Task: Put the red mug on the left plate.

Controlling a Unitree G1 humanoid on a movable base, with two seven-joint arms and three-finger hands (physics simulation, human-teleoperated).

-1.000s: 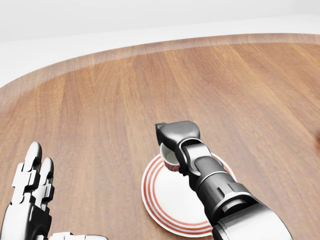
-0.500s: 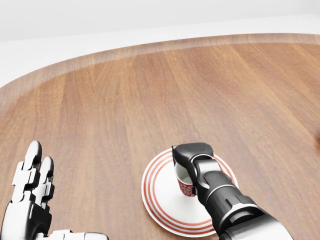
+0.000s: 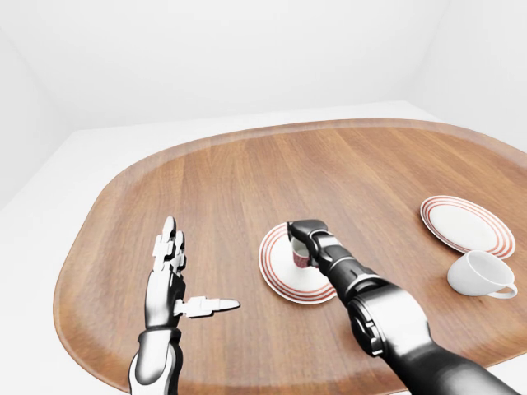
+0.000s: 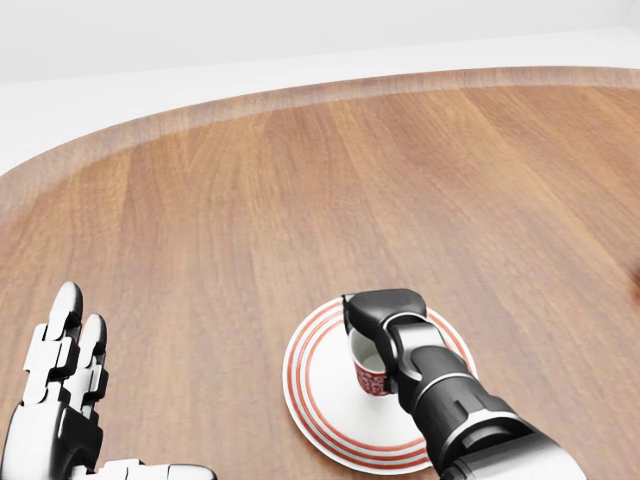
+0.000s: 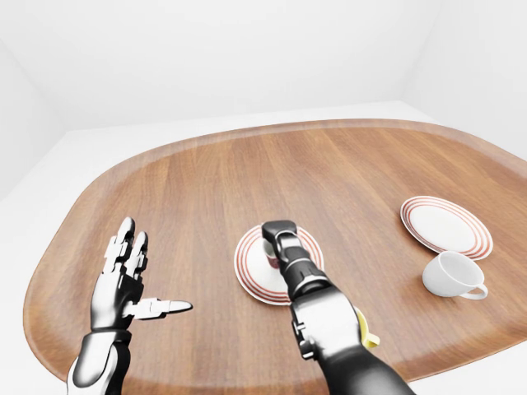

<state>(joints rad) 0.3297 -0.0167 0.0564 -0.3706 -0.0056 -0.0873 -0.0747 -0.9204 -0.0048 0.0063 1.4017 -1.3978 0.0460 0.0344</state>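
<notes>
Compared with a second ago, we note the right hand (image 4: pixel 383 322) has carried the red mug (image 4: pixel 369 368) from the upper left rim of the left plate (image 4: pixel 318 395) in toward its middle and lower; in the last half second almost nothing shifts, so we judge the mug is set down or very nearly so. The fingers remain wrapped over the mug's top, gripping it; contact between mug base and plate is hidden by the hand, so we cannot confirm it. We judge only the release and withdrawal remain. The left hand (image 3: pixel 169 271) hovers open over the wooden table (image 3: pixel 247 181), fingers spread, well apart from the plate, unchanged. Count: two red-ringed plates, the second one (image 3: pixel 465 222) at the left-eye view's right; three mugs, one red, one yellow-and-white, one white mug (image 3: pixel 482 276) just below that right plate; two hands.
</notes>
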